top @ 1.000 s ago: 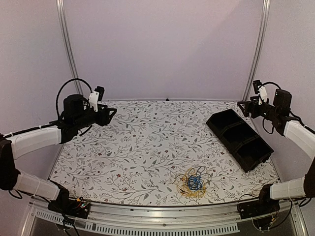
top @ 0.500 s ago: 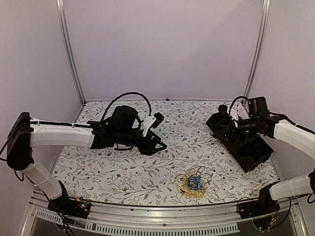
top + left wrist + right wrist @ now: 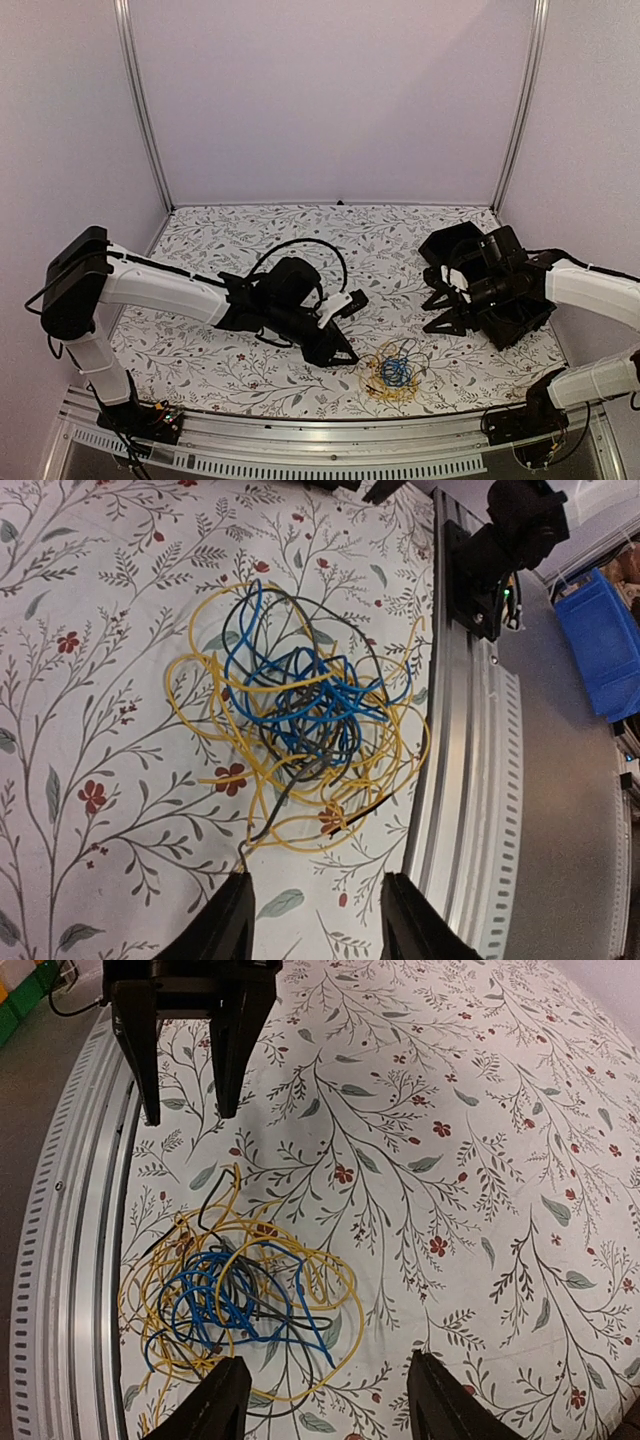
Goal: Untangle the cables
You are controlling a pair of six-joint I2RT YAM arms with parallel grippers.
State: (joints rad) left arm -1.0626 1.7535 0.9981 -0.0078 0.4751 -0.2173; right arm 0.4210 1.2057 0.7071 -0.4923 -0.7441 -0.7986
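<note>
Top external | tangled thin yellow, blue and grey wires (image 3: 392,372) lay on floral tabletop (image 3: 250,250) | left gripper (image 3: 347,328) spread apart, just beside them | right gripper (image 3: 437,312) spread apart, near

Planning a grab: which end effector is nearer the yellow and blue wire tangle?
Left, narrowly. Left end effector just left of the wire tangle; right end effector farther, back right.

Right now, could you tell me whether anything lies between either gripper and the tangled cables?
Nothing visible does. In both wrist views only bare floral tablecloth lies between the open left gripper, the open right gripper and the cables.
</note>
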